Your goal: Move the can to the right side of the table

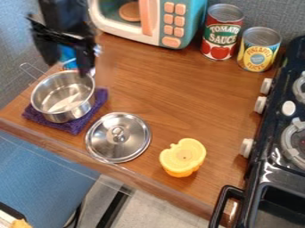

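Cam view: can point(68, 54) nr pincer point(67, 64)

glossy metal lid point(118, 137), rough purple cloth point(74, 125), smooth wood-look table point(161, 89).

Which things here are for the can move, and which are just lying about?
For the job:
- end effector
- blue item, partly hidden, probably the can
- wooden table

Lying about:
- tomato can
- yellow can
- saucepan
- purple cloth
- metal lid
- yellow plastic piece
- toy microwave
- stove
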You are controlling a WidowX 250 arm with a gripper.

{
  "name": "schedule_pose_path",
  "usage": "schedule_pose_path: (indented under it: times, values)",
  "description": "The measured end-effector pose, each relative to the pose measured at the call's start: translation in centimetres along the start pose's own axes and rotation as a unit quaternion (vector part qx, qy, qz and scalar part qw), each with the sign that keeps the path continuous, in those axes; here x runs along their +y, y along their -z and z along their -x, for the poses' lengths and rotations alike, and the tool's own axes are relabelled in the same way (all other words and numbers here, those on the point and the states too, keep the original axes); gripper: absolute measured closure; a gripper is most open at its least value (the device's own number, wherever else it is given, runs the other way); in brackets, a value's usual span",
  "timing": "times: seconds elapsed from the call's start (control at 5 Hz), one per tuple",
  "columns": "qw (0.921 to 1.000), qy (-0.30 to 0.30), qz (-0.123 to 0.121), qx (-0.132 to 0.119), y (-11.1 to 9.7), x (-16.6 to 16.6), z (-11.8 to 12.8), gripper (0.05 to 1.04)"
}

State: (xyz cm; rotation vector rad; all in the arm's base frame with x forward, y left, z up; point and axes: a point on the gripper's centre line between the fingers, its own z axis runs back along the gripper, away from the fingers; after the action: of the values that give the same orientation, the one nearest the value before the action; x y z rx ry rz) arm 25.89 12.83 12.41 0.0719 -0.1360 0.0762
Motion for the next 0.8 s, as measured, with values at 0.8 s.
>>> schedule_pose_path:
  times: [0.8]
  values:
    - [0.9907,-0.136,-0.009,0.002,1.7,12.2,-3.3,0.083]
